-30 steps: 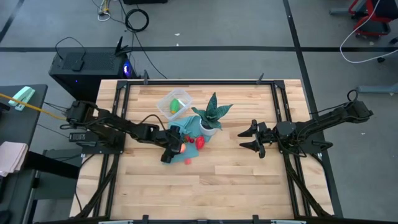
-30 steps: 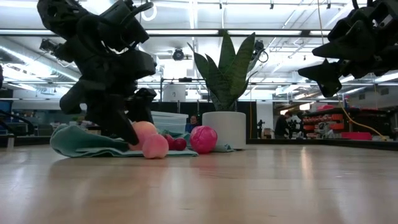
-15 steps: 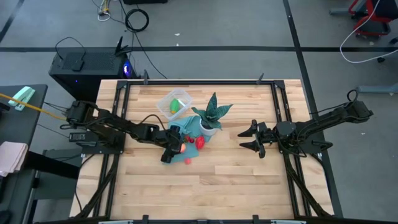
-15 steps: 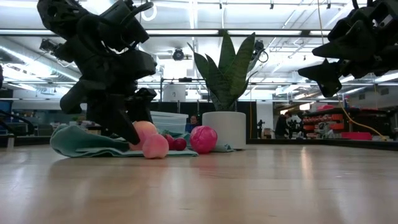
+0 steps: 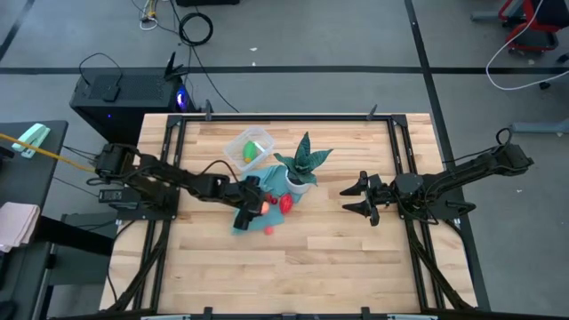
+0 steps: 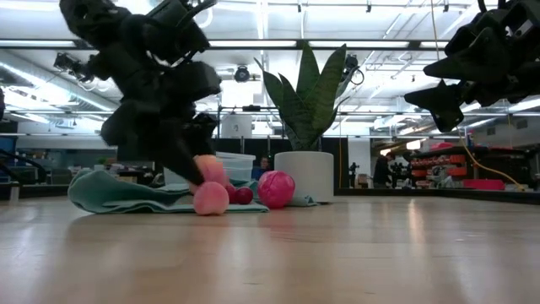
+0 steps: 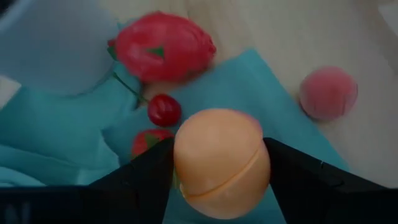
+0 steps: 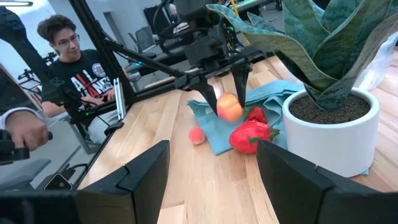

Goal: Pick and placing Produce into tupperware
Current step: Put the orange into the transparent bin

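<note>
My left gripper (image 5: 255,206) is shut on the round orange fruit (image 7: 221,163) above the teal cloth (image 5: 271,188). On the cloth lie the larger red fruit (image 7: 163,46), a cherry (image 7: 164,110) and a small red piece (image 7: 146,142). A pinkish-red fruit (image 5: 268,230) rests on the bare wood near the cloth's edge. The clear tupperware (image 5: 249,147) stands toward the far edge with the green fruit (image 5: 254,151) inside it. My right gripper (image 5: 347,199) hangs open above the table, right of the potted plant (image 5: 302,169). My left gripper pinches the orange fruit between its two fingers (image 7: 146,177), one on each side of its widest part (image 7: 183,158). The fingers slant down from the table's left. The fruit (image 8: 229,107) is lifted clear, just above the cloth.
The spiky plant in its white pot (image 8: 329,127) stands at the cloth's right end, between the produce and my right arm. A black frame (image 5: 284,116) runs round the table's far edge and sides. A person (image 8: 68,62) sits beyond the table's near edge. Bare wood (image 5: 302,267) lies toward the near edge.
My left gripper has risen a little and shifted toward the table's right and far side, now shut on the orange fruit. The fruit has come up off the teal cloth with it.
</note>
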Robot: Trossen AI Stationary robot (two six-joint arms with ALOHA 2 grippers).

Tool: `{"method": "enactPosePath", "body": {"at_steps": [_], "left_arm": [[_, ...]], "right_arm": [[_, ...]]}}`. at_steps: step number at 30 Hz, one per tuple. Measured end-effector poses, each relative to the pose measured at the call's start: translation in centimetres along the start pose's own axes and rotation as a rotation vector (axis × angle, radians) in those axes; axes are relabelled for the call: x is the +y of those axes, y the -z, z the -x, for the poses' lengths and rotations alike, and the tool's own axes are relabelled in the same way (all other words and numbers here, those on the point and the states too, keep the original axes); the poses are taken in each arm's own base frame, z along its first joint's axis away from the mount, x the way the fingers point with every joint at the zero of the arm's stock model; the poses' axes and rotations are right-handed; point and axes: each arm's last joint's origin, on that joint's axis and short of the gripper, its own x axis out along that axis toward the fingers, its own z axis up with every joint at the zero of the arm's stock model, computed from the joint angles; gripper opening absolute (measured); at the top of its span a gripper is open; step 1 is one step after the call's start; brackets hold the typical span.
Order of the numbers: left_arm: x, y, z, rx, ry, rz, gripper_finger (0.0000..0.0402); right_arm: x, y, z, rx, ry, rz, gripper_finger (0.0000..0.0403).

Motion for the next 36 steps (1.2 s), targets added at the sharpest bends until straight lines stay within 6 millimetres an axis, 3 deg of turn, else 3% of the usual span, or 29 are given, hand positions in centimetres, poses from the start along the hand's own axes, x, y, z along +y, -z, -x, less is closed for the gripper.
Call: {"method": "enactPosePath", "body": {"at_steps": [8,18,29,36], "left_arm": [[0.9,-3.1,1.2,0.079,0.017,-0.024,0.0247],[3.1,-6.2,4.3,0.288,-0.043,-0.09,0.024],[9.3,-5.0,6.9,0.485,-0.103,0.049,0.0243],[13.1,-3.9,8.2,0.506,-0.157,0.117,0.0241]], "right_arm": [[0.0,0.0,0.0,0.0,0.0,0.0,0.0246],[0.0,0.0,0.0,0.0,0.0,-0.007,0.0246],[0.0,0.0,0.0,0.0,0.0,-0.007,0.0246],[0.0,0.0,0.0,0.0,0.0,-0.007,0.0246]]}}
